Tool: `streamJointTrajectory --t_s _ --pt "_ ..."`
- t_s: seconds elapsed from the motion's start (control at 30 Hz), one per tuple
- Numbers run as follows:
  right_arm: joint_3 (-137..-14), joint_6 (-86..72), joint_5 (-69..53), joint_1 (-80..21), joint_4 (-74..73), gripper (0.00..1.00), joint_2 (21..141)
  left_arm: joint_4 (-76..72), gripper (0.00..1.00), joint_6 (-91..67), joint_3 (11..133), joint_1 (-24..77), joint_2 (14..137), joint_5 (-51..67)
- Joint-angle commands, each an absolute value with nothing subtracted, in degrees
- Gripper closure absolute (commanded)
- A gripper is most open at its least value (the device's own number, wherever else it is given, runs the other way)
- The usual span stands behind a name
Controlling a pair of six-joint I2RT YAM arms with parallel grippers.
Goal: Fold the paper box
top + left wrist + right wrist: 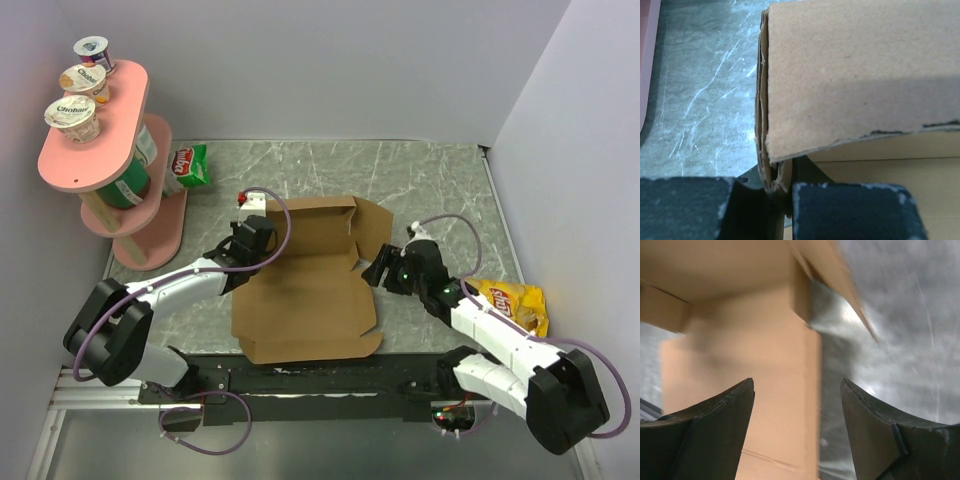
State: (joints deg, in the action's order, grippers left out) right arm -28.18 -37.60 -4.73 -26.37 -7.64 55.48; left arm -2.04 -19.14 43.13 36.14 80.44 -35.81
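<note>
The paper box [300, 295] lies in the middle of the table as a brown cardboard sheet, partly folded, with flaps raised at its far side. My left gripper [243, 243] is at the box's far left corner. In the left wrist view the gripper [777, 192] is shut on the folded, layered side wall [771, 170], which is pinched between its dark pads [855, 210]. My right gripper [381, 272] hovers at the box's right edge. It [797, 385] is open, with a cardboard flap [770, 405] below the gap and not touching either of its fingers [715, 425].
A pink three-tier shelf [75, 165] with yoghurt cups [72, 115] stands at the back left, and a green snack bag [190, 165] lies beside it. A yellow chip bag [515, 305] sits on the right, near my right arm. Walls close in the table [430, 180].
</note>
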Motion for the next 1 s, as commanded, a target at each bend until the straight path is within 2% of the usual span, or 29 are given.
streamJointTrajectory --t_s 0.0,0.17,0.27,0.3,0.33,0.47,0.5,0.57,0.67,0.77,0.93,0.97 --pt "-26.5 -39.5 -5.5 -26.8 -7.8 0.23 57.9 -0.2 0.99 -16.8 44.0 36.1 80.0 -34.3" --pt "-24.9 -40.2 -3.6 -27.0 -3.6 0.34 62.5 -0.2 0.99 -16.7 43.9 36.1 80.1 -34.5" --pt "-25.1 -41.1 -1.2 -27.2 -3.7 0.55 66.1 -0.2 0.99 -16.7 44.0 36.1 80.0 -34.5" --pt "-24.9 -41.5 -0.4 -27.2 -4.0 0.67 67.1 -0.2 0.99 -16.7 44.0 36.1 79.9 -34.5" --pt "-24.8 -41.9 -0.1 -27.2 -4.0 0.72 67.6 -0.2 0.99 -16.6 43.9 36.1 79.8 -34.7" --pt "-24.7 -41.9 -0.1 -27.2 -3.3 0.82 71.5 -0.8 0.99 -16.1 43.2 36.1 79.0 -34.3" --pt "-24.8 -42.2 -0.1 -27.2 -3.3 0.9 72.4 -0.9 0.99 -16.0 43.2 36.1 78.8 -34.2" --pt "-25.3 -42.5 1.5 -27.3 -4.9 0.96 74.8 -1.0 0.99 -15.9 43.2 36.1 78.4 -34.4" --pt "-25.8 -43.1 5.2 -29.2 -7.5 0.97 76.5 -1.3 0.99 -15.8 42.9 36.1 77.8 -33.9" --pt "-27.9 -44.5 12.4 -32.8 -12.8 0.92 77.9 -1.6 0.99 -16.0 42.9 36.1 77.4 -33.4" --pt "-30.8 -47.1 20.9 -39.0 -18.2 0.82 79.5 -1.8 0.99 -15.5 42.7 36.1 77.5 -33.5" --pt "-31.2 -47.4 21.2 -39.7 -18.8 0.75 80.4 -1.9 0.99 -15.4 42.8 36.1 77.6 -33.5"
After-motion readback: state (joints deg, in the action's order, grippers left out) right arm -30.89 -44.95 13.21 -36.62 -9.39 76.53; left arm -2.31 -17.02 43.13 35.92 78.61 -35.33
